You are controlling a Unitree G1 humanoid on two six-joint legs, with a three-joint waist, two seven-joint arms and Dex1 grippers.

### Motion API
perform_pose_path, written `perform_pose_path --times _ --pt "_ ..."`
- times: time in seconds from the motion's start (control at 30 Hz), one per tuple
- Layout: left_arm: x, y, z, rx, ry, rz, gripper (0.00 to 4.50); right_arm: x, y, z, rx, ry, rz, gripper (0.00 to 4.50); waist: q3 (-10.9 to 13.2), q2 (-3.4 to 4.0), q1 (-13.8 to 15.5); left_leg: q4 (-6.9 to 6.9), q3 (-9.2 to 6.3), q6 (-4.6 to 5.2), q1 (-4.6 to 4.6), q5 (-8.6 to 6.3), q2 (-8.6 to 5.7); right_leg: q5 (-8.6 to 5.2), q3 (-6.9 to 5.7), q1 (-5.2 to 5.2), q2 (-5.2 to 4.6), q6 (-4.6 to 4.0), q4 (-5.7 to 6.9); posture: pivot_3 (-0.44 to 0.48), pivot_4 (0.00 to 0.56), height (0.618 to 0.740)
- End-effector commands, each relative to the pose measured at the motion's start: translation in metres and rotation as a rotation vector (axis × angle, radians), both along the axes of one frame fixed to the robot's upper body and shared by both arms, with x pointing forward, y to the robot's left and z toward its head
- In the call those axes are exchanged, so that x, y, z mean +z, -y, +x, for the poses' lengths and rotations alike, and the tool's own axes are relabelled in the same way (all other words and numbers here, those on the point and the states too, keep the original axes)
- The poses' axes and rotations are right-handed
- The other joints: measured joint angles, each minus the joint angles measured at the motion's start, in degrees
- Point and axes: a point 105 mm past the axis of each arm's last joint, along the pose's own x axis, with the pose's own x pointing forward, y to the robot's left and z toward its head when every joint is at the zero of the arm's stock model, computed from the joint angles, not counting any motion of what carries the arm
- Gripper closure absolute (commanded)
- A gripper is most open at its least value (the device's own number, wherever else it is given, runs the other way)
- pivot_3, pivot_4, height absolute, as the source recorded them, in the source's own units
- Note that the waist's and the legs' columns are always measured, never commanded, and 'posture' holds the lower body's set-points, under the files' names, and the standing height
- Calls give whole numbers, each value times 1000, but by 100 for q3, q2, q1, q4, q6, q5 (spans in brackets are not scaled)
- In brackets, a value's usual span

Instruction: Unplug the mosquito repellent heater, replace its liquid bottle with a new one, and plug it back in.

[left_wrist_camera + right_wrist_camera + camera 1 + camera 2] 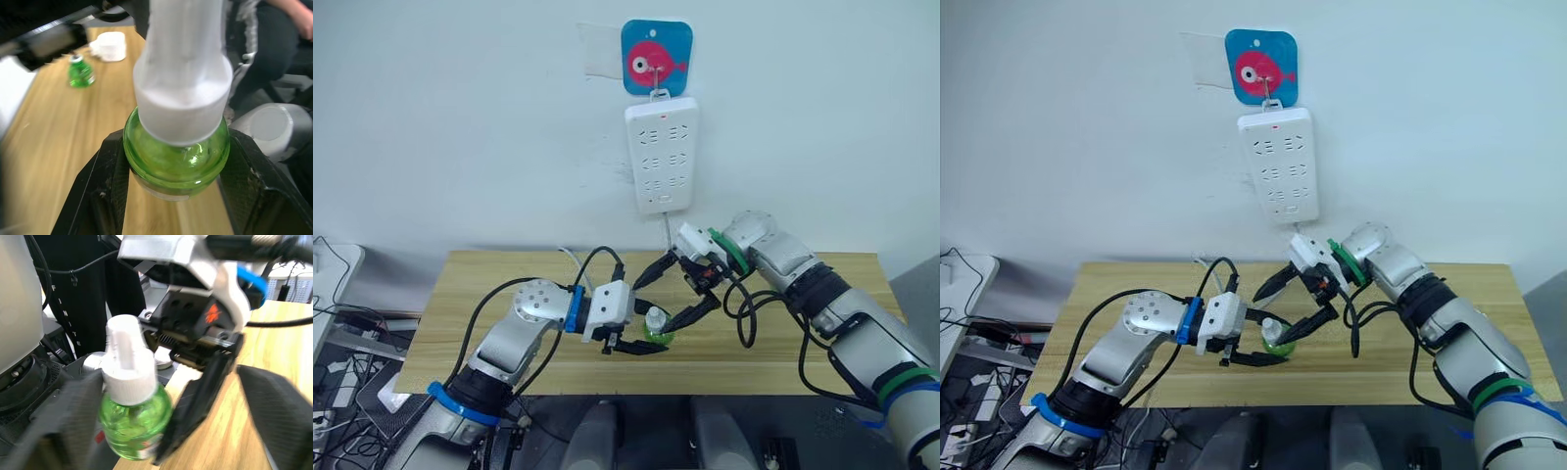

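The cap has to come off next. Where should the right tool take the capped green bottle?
On the white cap, coming from above: it stands upright and clear, while the left tool already clamps the round green body of the new bottle.

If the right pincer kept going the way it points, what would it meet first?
Probably the white-capped green bottle held upright in the left pincer; the open right pincer already points at it, though depth is unclear.

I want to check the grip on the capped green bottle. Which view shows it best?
The left wrist view: the capped bottle sits close up, pinched between the left tool's two black fingers. The right wrist view shows its cap and green body, the grip partly hidden. In both eye views it is small, near the table's front edge.
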Motion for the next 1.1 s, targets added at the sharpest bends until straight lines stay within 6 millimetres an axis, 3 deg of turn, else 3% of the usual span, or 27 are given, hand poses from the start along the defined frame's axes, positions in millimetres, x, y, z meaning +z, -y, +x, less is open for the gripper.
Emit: perform_pose_path --times 0.03,0.47,0.83,1.1 --pt "6 10 -15 -104 26 -24 2259 13 3 -4 43 27 40 15 0 0 -11 0 0 0 0 0 1 0 0 -1 0 0 1 8 235 740" --pt "8 6 -7 -43 7 -43 2259 14 12 -9 35 25 40 15 0 0 5 0 0 1 -1 0 -1 0 -1 0 0 0 -1 -6 234 740" --pt "6 -19 18 268 -26 -87 2259 8 75 11 -284 18 40 15 0 -1 1 0 1 2 -1 -1 -3 0 0 2 -6 0 -2 -28 231 740" --pt "10 -29 39 496 -34 -159 2259 11 62 22 -527 71 155 15 0 -1 6 -1 2 1 -1 0 2 0 0 1 -5 0 1 -36 225 740"
